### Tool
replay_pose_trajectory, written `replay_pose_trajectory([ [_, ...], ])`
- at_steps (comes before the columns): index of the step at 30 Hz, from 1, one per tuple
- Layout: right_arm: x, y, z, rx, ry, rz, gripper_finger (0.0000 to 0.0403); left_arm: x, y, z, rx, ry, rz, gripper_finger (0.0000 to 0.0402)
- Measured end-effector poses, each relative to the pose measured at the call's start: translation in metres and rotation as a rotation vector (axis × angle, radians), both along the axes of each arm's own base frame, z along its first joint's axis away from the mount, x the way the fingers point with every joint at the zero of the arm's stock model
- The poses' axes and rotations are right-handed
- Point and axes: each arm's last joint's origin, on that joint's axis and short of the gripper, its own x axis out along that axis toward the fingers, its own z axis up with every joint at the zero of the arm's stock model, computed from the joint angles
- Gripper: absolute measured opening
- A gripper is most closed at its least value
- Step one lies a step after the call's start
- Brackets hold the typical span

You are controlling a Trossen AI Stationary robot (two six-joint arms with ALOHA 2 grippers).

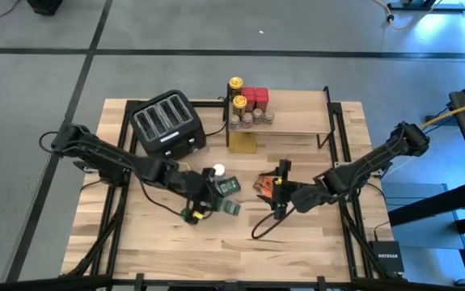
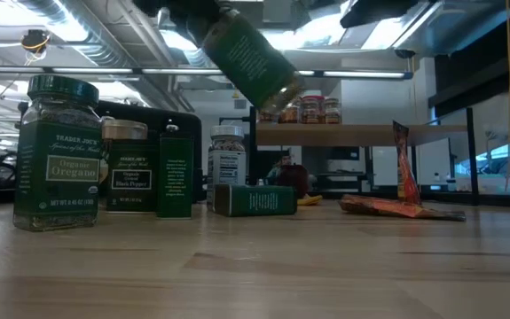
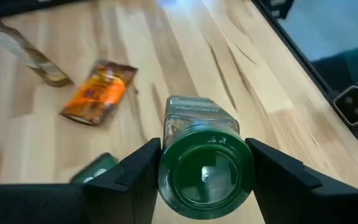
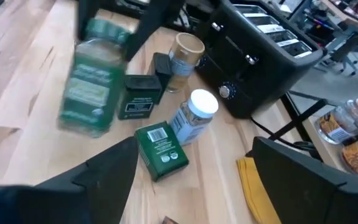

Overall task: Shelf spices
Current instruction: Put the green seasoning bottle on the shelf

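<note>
My left gripper (image 1: 216,191) is shut on a green-lidded spice jar (image 3: 203,171), held high over the table's middle and seen tilted in the low view (image 2: 255,58). My right gripper (image 1: 279,194) hangs open to its right with nothing between its fingers (image 4: 194,155). Below stand an oregano jar (image 2: 57,151), a black pepper jar (image 2: 130,168), a white-lidded jar (image 4: 194,115) and green tins (image 4: 161,149). One foil packet lies flat on the table, another stands upright. The shelf (image 1: 297,121) at the far middle carries several jars with yellow and red lids (image 1: 248,101). My left gripper pinches the jar at its green lid end (image 3: 166,177), one finger on each side of the lid. The fingers slant downward toward the table's right. The jar's body (image 3: 194,121) sticks out past the fingertips, base end lowest (image 2: 281,93). It is tilted and lifted clear of the table.
A black four-slot toaster (image 1: 167,123) stands at the far left beside the shelf. A flat yellow thing (image 1: 244,144) lies at the shelf's near left leg. Bare tabletop (image 1: 329,234) shows along the near edge.
</note>
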Motion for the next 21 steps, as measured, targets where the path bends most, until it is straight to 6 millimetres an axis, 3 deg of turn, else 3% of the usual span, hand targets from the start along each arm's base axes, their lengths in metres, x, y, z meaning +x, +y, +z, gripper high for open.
replay_pose_trajectory([
  [10,-0.001,-0.001,-0.008,-0.013,-0.010,-0.026,0.0319,0.037,-0.022,-0.012,0.091,0.308,-0.019,0.0199],
  [16,-0.001,-0.002,-0.008,0.002,-0.011,-0.035,0.0319,0.040,-0.024,-0.028,0.114,0.455,-0.003,0.0198],
  [21,-0.003,-0.003,-0.015,0.006,0.001,-0.042,0.0319,0.038,-0.024,-0.030,0.097,0.494,-0.019,0.0204],
])
